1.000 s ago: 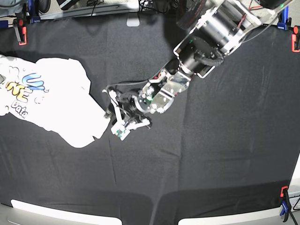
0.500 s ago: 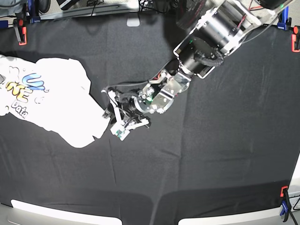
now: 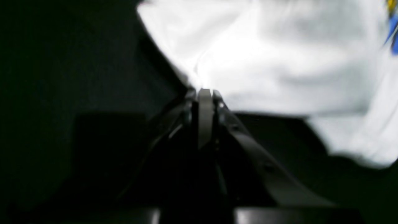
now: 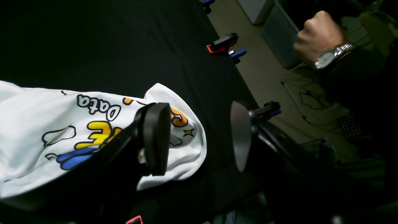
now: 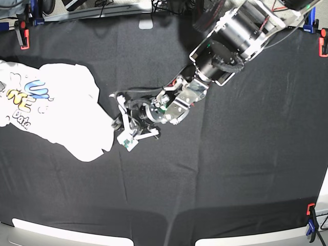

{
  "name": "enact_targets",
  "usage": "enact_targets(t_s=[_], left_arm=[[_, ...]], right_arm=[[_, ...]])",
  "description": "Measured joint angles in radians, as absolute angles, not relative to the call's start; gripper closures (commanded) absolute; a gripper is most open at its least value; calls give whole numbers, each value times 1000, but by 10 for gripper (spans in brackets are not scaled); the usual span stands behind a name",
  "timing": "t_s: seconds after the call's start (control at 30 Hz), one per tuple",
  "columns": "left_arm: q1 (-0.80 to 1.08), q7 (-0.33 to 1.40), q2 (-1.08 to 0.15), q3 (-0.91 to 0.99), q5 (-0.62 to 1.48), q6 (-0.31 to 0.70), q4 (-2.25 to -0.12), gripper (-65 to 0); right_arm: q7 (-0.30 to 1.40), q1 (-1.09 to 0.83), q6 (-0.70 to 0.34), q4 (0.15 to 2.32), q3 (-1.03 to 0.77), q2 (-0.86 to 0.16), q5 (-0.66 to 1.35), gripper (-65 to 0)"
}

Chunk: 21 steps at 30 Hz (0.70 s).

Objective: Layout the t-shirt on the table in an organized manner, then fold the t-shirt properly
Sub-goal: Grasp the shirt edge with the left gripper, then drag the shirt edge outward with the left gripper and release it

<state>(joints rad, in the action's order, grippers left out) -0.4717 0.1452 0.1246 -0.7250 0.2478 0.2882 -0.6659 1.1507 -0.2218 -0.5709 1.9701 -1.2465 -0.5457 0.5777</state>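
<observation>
We are at the laying-out stage: the tee (image 5: 56, 107) lies bunched at the table's (image 5: 230, 169) left side in the base view, print partly showing, its far end running off the frame. Our left gripper (image 5: 121, 124) reaches low to the tee's near edge. In the left wrist view its jaws are pressed together right at the white hem, and a pinch of fabric seems caught between them, though the blur leaves the depth of the bite uncertain. Our right gripper (image 4: 199, 137) hangs above the tee's printed end, jaws standing wide apart and holding nothing. Beyond the table edge, past the clamps (image 4: 224, 45), a person's hand (image 4: 317, 39) with a wristwatch is in view.

We judge folding has not begun. The next move calls for drawing the pinched hem away from the heap, towards the table's middle, slowly enough that the cloth does not slip free, with the right gripper coming down to take the printed end.
</observation>
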Motion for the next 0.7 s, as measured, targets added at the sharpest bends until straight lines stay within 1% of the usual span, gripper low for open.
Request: enact_targets(t_s=[0.1, 0.23, 0.3, 0.47, 0.63, 0.7], left_arm=[[-475, 227, 124, -725, 227, 231, -690, 0], [-466, 302, 91, -726, 229, 220, -786, 0], [-462, 359, 48, -726, 246, 216, -874, 0], [-429, 450, -79, -725, 287, 183, -1160, 0], [-304, 527, -231, -728, 289, 185, -1465, 0], [-249, 534, -297, -728, 281, 141, -1576, 0]], right_arm=[[1151, -222, -571, 1970, -1246, -546, 579, -305], [1151, -222, -570, 1970, -1246, -546, 593, -305], [1151, -221, -570, 1970, -1246, -543, 631, -305], [1151, -219, -570, 1970, -1246, -506, 636, -305], [1151, -219, -570, 1970, -1246, -467, 686, -305], [1151, -220, -570, 1970, -1247, -452, 705, -305]])
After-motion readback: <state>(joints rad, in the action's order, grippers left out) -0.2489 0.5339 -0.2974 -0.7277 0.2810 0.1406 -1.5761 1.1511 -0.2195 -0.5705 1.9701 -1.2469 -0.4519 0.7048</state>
